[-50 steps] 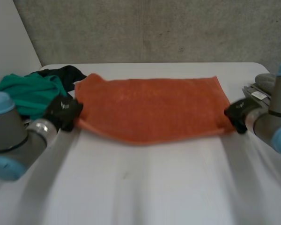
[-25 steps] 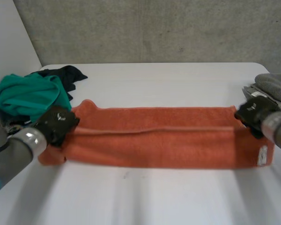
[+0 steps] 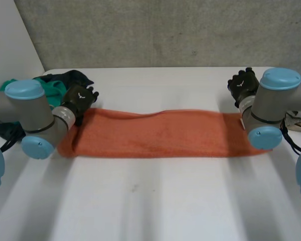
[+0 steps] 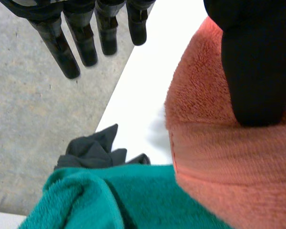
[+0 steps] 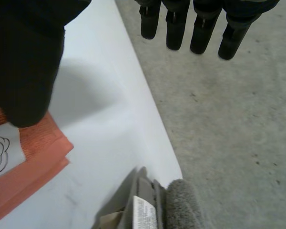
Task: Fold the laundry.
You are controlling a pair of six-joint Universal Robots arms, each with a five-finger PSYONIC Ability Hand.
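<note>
Across the table (image 3: pixel 150 201), the orange towel (image 3: pixel 155 133) lies as a long folded strip. I see left hand (image 3: pixel 80 99) and right hand (image 3: pixel 242 85) spread at its ends, holding nothing. Soft, limp cloth: I would pinch the end corners.

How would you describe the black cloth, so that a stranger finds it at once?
On the white table, go to the far corner on the robot's left, past the end of the long orange towel. There a crumpled black cloth lies against a green towel. Both neighbours are bright and fluffy; it alone is dark and thin.
</note>
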